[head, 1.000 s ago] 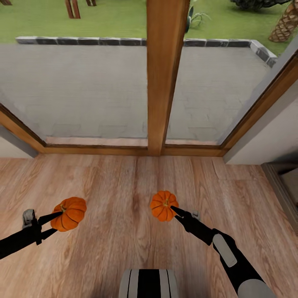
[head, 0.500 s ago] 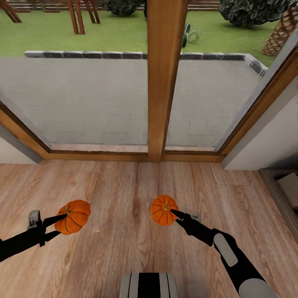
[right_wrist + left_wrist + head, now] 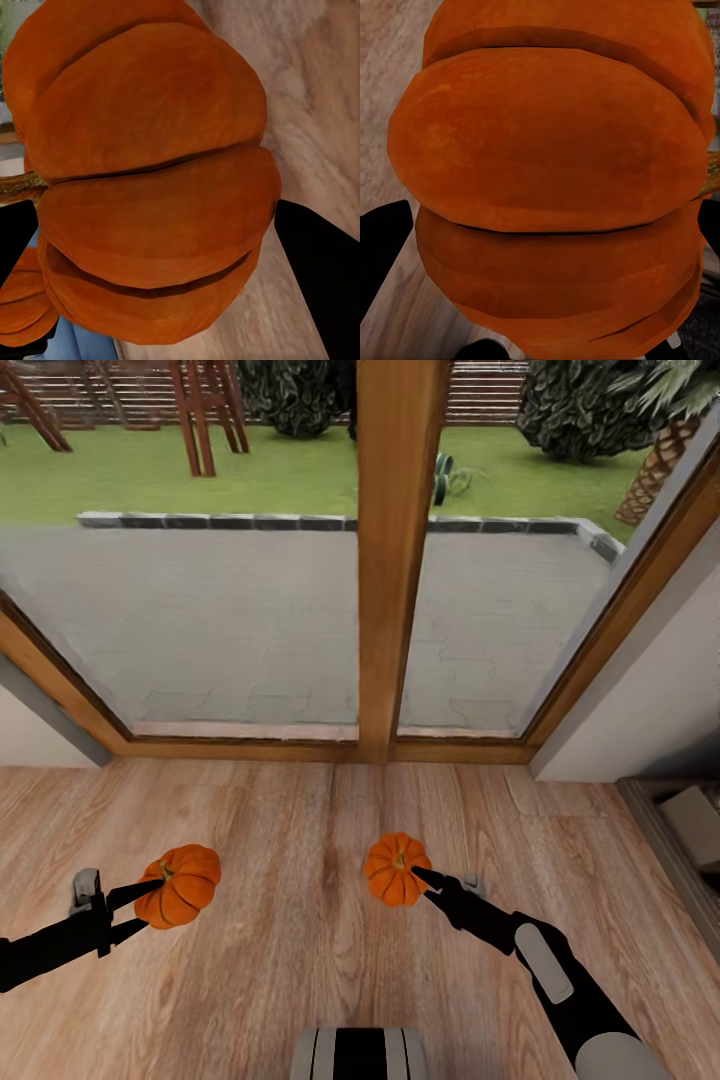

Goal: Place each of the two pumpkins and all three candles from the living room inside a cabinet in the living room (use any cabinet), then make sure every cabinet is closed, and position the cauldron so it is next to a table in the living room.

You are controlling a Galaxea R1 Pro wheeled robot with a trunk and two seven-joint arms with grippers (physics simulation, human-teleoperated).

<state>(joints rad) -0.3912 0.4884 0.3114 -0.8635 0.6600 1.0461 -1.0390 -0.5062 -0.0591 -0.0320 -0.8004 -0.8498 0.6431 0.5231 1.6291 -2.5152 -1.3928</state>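
I hold the two pumpkins above the wooden floor. My left gripper (image 3: 150, 902) is shut on the left pumpkin (image 3: 182, 884), whose stem points toward the arm. My right gripper (image 3: 420, 879) is shut on the right pumpkin (image 3: 395, 868), stem facing up. In the left wrist view its pumpkin (image 3: 547, 150) sits close between the black fingers (image 3: 382, 251). In the right wrist view the other pumpkin (image 3: 150, 172) sits between black fingers (image 3: 319, 274). A dark low edge with a pale beige inside (image 3: 692, 822) at the far right looks like part of the cabinet. The candles, cauldron and table are out of view.
A tall glass door with a thick wooden post (image 3: 395, 550) stands straight ahead, with a paved patio and a garden beyond it. A pale wall (image 3: 640, 710) angles in at the right. My base (image 3: 360, 1053) shows at the lower edge.
The whole view has tilted up, showing more of the garden; the camera moved. Both pumpkins stay held in the grippers at about the same places.
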